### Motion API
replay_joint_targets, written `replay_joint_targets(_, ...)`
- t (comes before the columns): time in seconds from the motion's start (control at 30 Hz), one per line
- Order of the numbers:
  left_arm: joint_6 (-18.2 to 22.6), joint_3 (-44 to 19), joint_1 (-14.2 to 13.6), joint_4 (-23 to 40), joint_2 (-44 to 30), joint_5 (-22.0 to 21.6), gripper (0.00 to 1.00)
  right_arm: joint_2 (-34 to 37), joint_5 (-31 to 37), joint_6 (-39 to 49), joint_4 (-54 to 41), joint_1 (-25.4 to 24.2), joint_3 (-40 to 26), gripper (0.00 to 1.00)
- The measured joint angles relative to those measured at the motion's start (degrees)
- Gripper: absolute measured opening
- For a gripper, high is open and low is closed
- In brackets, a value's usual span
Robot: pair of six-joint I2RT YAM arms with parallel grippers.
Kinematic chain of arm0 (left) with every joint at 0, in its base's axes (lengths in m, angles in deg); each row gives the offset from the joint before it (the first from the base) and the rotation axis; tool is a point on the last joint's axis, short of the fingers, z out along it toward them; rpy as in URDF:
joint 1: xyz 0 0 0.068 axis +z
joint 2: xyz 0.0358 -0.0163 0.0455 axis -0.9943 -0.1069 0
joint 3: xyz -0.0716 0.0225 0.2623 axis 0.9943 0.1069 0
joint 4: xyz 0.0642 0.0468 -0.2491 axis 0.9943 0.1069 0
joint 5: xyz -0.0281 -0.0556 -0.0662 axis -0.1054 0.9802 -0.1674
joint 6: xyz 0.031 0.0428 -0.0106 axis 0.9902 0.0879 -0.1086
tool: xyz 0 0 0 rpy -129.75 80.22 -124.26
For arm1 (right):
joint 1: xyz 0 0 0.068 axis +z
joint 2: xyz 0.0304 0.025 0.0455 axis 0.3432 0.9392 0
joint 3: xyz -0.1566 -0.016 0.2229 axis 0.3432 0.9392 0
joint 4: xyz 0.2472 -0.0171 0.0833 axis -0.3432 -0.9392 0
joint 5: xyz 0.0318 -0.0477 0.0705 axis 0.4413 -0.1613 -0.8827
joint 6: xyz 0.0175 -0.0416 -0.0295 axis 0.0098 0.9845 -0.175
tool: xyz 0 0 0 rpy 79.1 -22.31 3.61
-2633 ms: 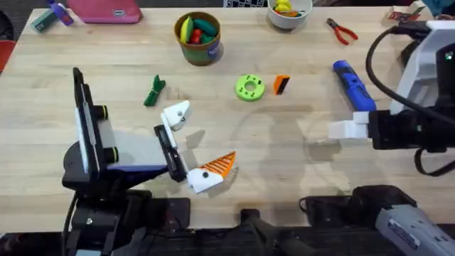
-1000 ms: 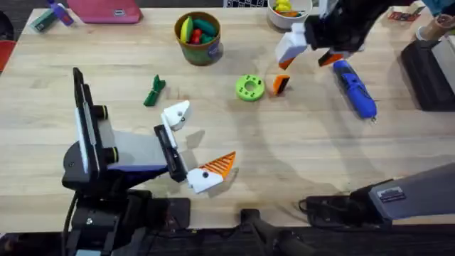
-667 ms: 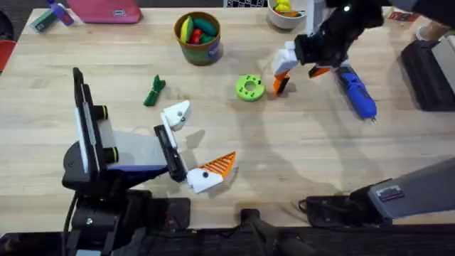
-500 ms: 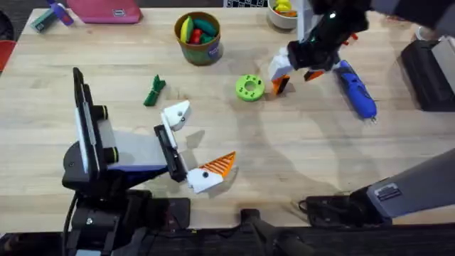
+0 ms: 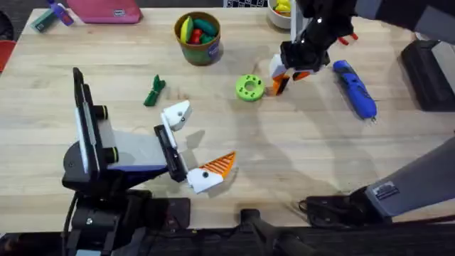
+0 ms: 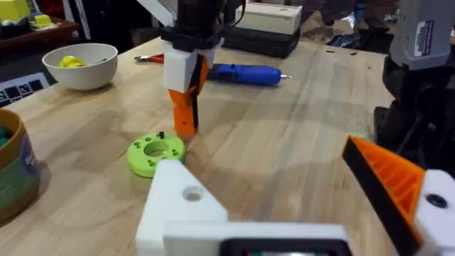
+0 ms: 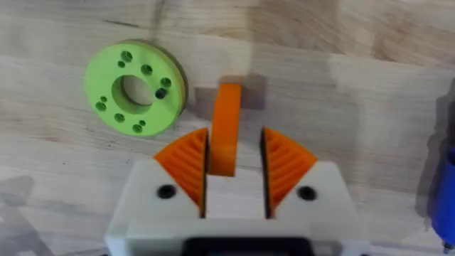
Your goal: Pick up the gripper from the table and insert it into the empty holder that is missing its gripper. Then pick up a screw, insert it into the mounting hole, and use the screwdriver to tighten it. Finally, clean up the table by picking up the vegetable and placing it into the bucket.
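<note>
Two end effectors matter here. Nearest the bases, the left end effector point(image 5: 190, 146) lies low over the wooden desk point(image 5: 298, 163) with its fingers spread wide: one tip is a bare white angular plastic holder point(image 5: 175, 114) with an empty mounting hole, the other a twin white block carrying a ribbed orange wedge point(image 5: 222, 164). Just beyond the holder lies the small dark green toy vegetable point(image 5: 153, 91).

Farther out, past the middle of the desk, the right end effector point(image 5: 284, 70) stands over the small orange wedge-shaped plastic gripper point(image 7: 227, 136), which sits on edge just beside the flat bright green round disc with holes point(image 5: 249, 87). In the right wrist view the orange ribbed pads point(image 7: 186, 166) straddle the wedge with a gap showing only on the right side, so the fingers are parted around it and not yet pinching. The bright blue cylindrical screwdriver point(image 5: 354, 88) lies near it, and the round bucket with an orange-yellow rim point(image 5: 198, 38) stands at the far edge.

Judged from this, the step in hand is the grasp. To do it well, the pads should close squarely on the wedge's flat sides and low enough to hold firmly, since an off-centre squeeze could tip it toward the disc. A straight lift would then keep its orientation for seating in the holder.
</note>
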Motion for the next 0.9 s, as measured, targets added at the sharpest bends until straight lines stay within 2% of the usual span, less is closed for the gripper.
replay_joint_targets(0.07, 0.0, 0.0, 0.0, 0.0, 0.0, 0.0, 0.987, 0.1, 0.0, -0.1, 0.0, 0.2, 0.0, 0.308)
replay_joint_targets(0.13, 0.0, 0.0, 0.0, 0.0, 0.0, 0.0, 0.988, 0.1, 0.1, -0.4, -0.1, 0.6, 0.0, 0.102)
replay_joint_targets(0.17, 0.0, 0.0, 0.0, 0.0, 0.0, 0.0, 0.989, 0.1, 0.2, -0.4, -0.2, 0.8, 0.0, 0.036)
replay_joint_targets(0.2, 0.0, 0.0, 0.0, 0.0, 0.0, 0.0, 0.989, 0.1, 0.5, -0.5, -0.2, 1.0, 0.0, 0.016)
replay_joint_targets(0.43, 0.0, 0.0, 0.0, 0.0, 0.0, 0.0, 0.987, 0.1, 1.3, -0.6, -0.8, 1.8, 0.0, 0.014)
replay_joint_targets(0.63, 0.0, 0.0, 0.0, 0.0, 0.0, 0.0, 0.988, -0.6, 0.5, -1.1, -5.6, 1.9, -2.0, 0.013)
replay_joint_targets(0.73, 0.0, 0.0, 0.0, 0.0, 0.0, 0.0, 0.988, -4.2, -1.6, -1.4, -4.4, 1.9, -2.6, 0.012)
replay_joint_targets(0.9, 0.0, 0.0, 0.0, 0.0, 0.0, 0.0, 0.987, -14.5, -7.1, -2.6, -1.9, 1.9, -2.5, 0.011)
